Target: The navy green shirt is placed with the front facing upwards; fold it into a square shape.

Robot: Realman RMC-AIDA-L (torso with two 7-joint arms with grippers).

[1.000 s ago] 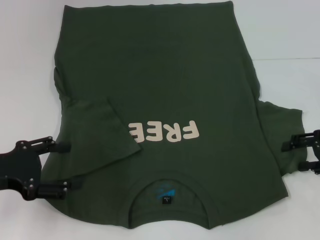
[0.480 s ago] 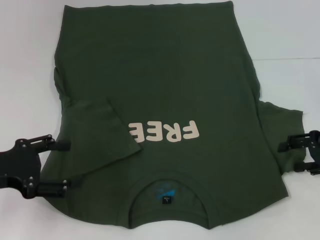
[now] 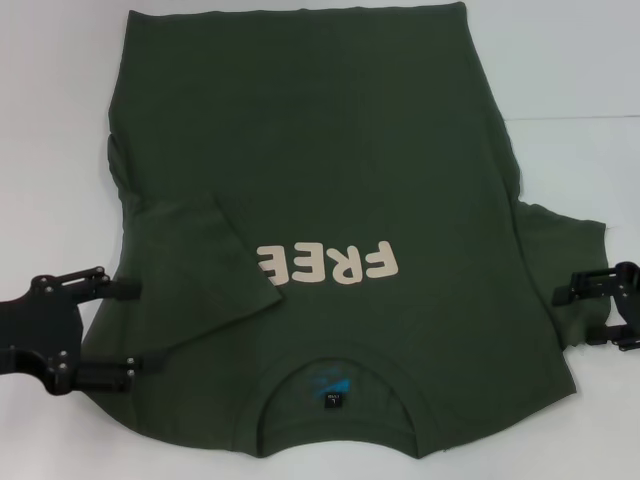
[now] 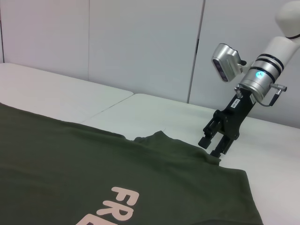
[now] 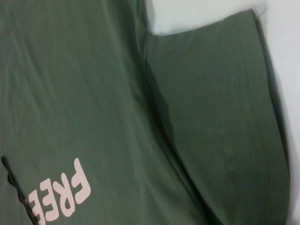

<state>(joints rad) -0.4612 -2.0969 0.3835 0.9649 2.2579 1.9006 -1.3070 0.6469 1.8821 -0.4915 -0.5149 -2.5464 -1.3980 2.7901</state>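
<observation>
The navy green shirt (image 3: 330, 150) lies flat on the white table, front up, with its collar (image 3: 340, 365) nearest me and the cream lettering (image 3: 335, 262) upside down. One sleeve (image 3: 200, 270) is folded in over the chest and covers the lettering's left end. The other sleeve (image 3: 560, 250) is spread out to the right. My left gripper (image 3: 128, 328) is open at the shirt's near-left edge, beside the folded sleeve. At the spread sleeve's outer hem my right gripper (image 3: 578, 316) is open; the left wrist view shows it (image 4: 210, 147) just above the cloth.
The white table (image 3: 50, 150) shows bare on both sides of the shirt. A seam in the tabletop (image 3: 580, 118) runs across on the right. Pale wall panels (image 4: 140, 47) stand behind the table.
My right gripper has crept slightly left, further over the spread sleeve's hem. The left gripper has shifted very slightly. The shirt has not moved.
</observation>
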